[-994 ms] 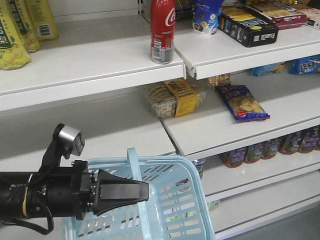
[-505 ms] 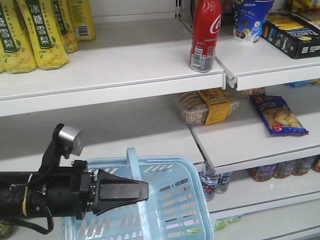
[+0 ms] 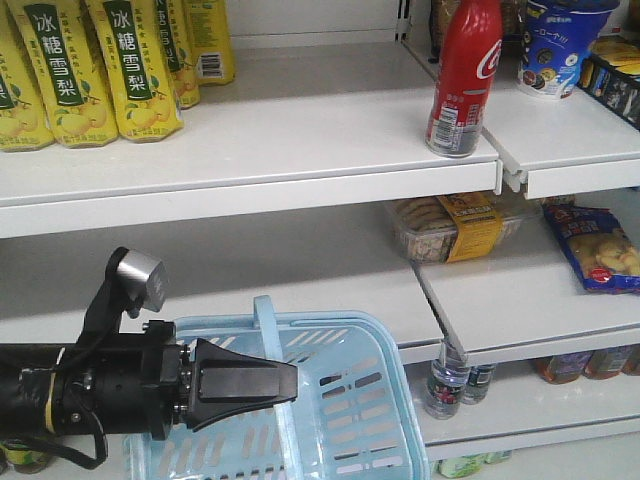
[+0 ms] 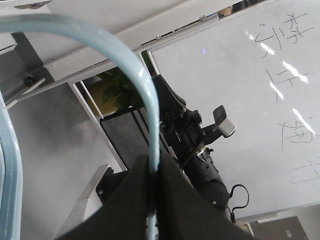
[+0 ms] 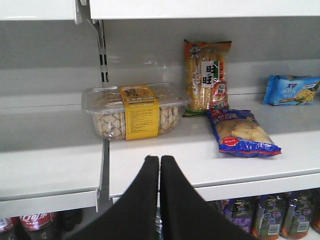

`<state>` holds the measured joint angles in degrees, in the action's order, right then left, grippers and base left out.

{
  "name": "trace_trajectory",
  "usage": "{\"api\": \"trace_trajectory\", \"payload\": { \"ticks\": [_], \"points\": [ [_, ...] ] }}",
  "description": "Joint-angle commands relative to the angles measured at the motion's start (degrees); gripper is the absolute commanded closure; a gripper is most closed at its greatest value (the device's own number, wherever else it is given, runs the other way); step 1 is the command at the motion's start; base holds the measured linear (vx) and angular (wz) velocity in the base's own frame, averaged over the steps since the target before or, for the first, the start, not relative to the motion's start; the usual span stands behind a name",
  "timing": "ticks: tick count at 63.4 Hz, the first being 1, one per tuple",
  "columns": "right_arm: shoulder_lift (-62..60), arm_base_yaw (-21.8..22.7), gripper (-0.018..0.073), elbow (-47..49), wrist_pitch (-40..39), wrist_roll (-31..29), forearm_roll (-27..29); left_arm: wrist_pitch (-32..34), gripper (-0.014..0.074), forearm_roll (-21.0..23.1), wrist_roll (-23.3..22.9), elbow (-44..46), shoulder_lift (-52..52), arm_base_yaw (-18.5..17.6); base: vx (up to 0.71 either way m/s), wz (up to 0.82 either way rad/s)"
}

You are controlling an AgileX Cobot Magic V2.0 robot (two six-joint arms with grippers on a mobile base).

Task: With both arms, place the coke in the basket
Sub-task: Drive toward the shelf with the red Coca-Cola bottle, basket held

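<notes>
On upper shelf (image 3: pixel 300 130), near its right edge: coke (image 3: pixel 463 80), upright. Well below: basket (image 3: pixel 362 402), hoop handle (image 3: pixel 267 330) pinched by left end effector (image 3: pixel 290 383). Pressed together, empty: right end effector (image 5: pixel 159 162), facing tub (image 5: pixel 132 110) of probably biscuits.

Front camera facing shelves (image 3: pixel 300 140), wrist cameras close-in

The coke (image 3: pixel 463 80) stands on the upper shelf (image 3: pixel 300 130) at 1 o'clock, drink pouches (image 3: pixel 100 70) at 11 o'clock, a cup (image 3: pixel 565 45) just right of it. 1 shelf down, a cookie box (image 3: pixel 455 228) lies below the coke, a snack bag (image 3: pixel 605 262) at 3 o'clock. The basket (image 3: pixel 360 400) is at 6 o'clock before the shelves, the left gripper (image 3: pixel 292 381) on its handle (image 3: pixel 265 320).
</notes>
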<state>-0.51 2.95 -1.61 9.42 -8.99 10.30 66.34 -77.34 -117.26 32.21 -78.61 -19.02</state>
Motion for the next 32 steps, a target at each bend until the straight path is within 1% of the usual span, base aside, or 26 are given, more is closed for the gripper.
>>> {"api": "trace_trajectory", "payload": {
  "ticks": [1, 32],
  "points": [
    [-1.0, -0.1, 0.0564, -0.9, -4.0, -0.4, 0.0, 12.5, 0.0604, 4.2, 0.6, 1.4, 1.4, -0.3, 0.03, 0.11],
    [-1.0, -0.1, 0.0564, -0.9, -4.0, -0.4, 0.0, 12.5, 0.0604, 4.2, 0.6, 1.4, 1.4, -0.3, 0.03, 0.09]
  ]
}}
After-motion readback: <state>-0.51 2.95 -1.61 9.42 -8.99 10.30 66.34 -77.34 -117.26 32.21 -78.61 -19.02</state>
